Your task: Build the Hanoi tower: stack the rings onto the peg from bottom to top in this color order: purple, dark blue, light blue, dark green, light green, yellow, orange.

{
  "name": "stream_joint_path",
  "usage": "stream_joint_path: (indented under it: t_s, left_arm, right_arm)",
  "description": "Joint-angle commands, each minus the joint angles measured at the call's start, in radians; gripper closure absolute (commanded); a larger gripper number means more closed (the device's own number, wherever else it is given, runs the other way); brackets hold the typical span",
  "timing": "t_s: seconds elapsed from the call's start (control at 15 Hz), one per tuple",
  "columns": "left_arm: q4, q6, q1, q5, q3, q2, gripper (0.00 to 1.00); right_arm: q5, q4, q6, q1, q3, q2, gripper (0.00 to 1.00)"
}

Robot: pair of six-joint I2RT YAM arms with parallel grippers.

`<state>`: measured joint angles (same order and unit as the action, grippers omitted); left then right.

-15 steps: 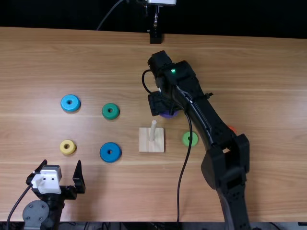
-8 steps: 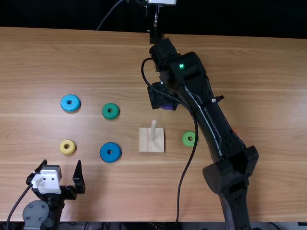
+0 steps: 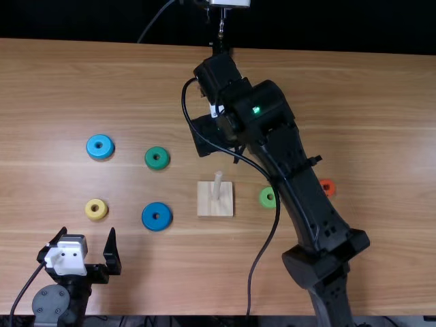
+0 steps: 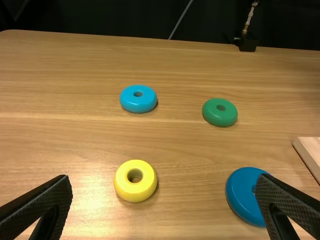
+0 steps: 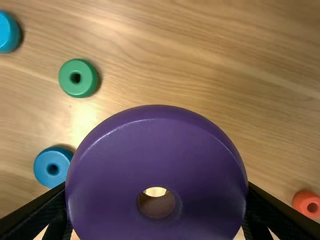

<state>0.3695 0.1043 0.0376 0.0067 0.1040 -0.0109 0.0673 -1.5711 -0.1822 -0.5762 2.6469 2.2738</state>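
Purple ring is sitting clamped between the fingers of the right gripper, near the wooden peg, while the dark blue ring and yellow ring are lying farther out and the left gripper is holding its fingers wide apart.

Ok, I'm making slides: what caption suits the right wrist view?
Right claw gripping the purple ring above the wooden table.

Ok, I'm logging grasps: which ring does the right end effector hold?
The purple ring, clamped in the right end effector; all the others lie on the table.
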Motion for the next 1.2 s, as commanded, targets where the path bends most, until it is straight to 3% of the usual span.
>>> stream_joint_path:
  t_s: [0.0, 0.27, 0.47, 0.6, 1.13]
  left_arm:
    - [0.08, -0.01, -0.011, -0.003, -0.104, 0.011, 0.0]
    - [0.08, -0.01, -0.011, -0.003, -0.104, 0.011, 0.0]
    - [0.08, -0.01, -0.011, -0.003, -0.104, 0.011, 0.0]
    - [0.08, -0.01, -0.011, -0.003, -0.104, 0.011, 0.0]
    - [0.078, -0.01, -0.011, -0.003, -0.104, 0.011, 0.0]
  right_arm:
    - [-0.007, 0.0, 0.004, -0.02, 0.019, -0.068, 0.89]
    - [-0.014, 0.0, 0.007, -0.037, -0.048, -0.129, 0.89]
    - [-0.014, 0.0, 0.04, -0.036, -0.37, -0.286, 0.89]
    - [-0.012, 0.131, 0.046, -0.031, -0.535, -0.364, 0.89]
    - [-0.018, 0.151, 0.04, -0.074, -0.573, -0.381, 0.89]
